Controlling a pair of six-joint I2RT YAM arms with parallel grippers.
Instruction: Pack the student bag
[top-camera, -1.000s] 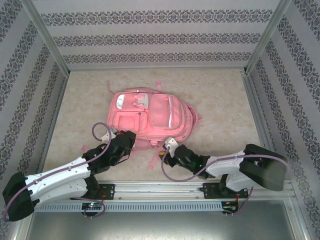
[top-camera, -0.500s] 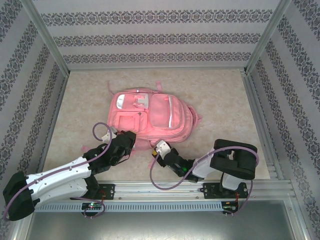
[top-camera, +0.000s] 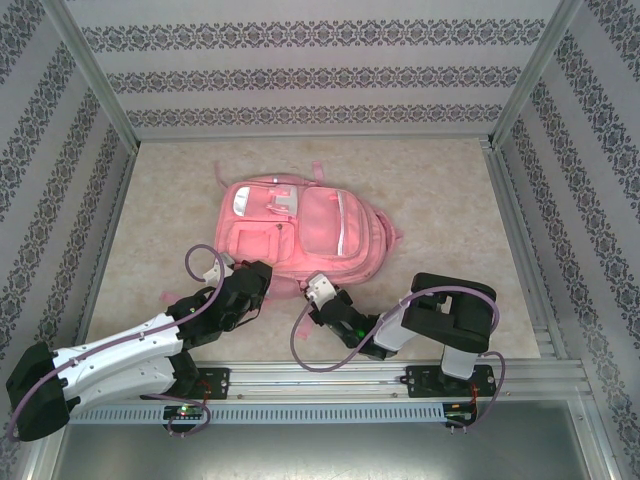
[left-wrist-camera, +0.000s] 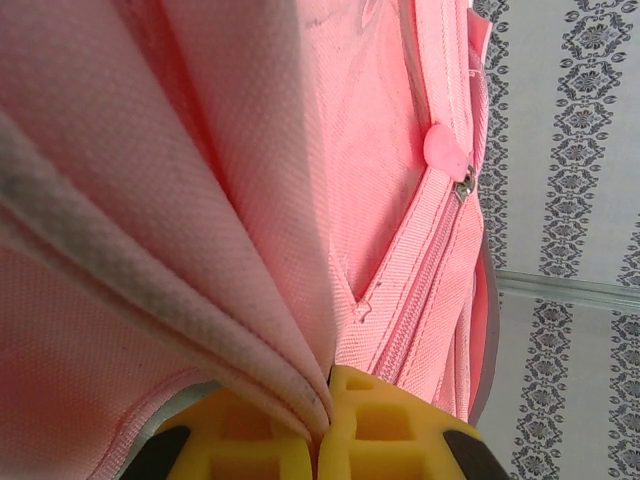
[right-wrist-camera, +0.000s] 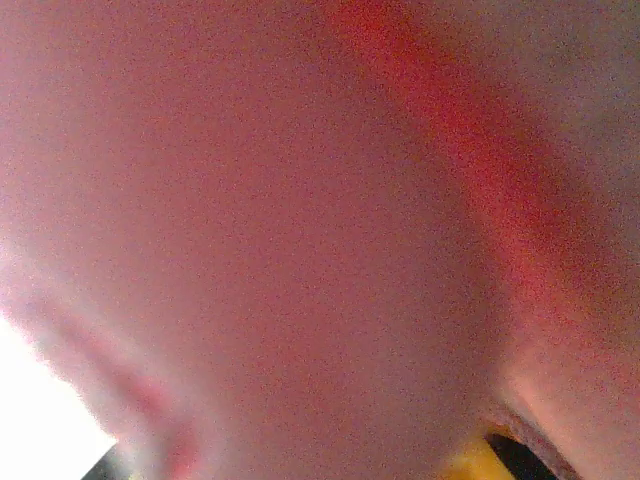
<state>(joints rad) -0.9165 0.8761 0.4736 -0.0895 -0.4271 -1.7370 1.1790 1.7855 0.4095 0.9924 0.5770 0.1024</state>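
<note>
The pink student bag (top-camera: 300, 235) lies flat in the middle of the table, front pockets up. My left gripper (top-camera: 250, 272) is at its near left corner. In the left wrist view the yellow fingers (left-wrist-camera: 390, 430) are shut on a fold of the bag's pink fabric (left-wrist-camera: 250, 180), beside a zipper with a round pink pull (left-wrist-camera: 447, 152). My right gripper (top-camera: 312, 287) presses against the bag's near edge. The right wrist view is a close pink blur of bag fabric (right-wrist-camera: 300, 220) with a bit of yellow finger (right-wrist-camera: 470, 462); how its jaws stand is hidden.
Patterned walls with aluminium posts (top-camera: 95, 75) close in the table on three sides. A metal rail (top-camera: 320, 380) carrying both arm bases runs along the near edge. Bare tabletop (top-camera: 440, 210) lies to the right of the bag and behind it.
The right arm has folded and swung left, bringing its gripper up against the bag's near edge. The left arm and the bag have stayed put.
</note>
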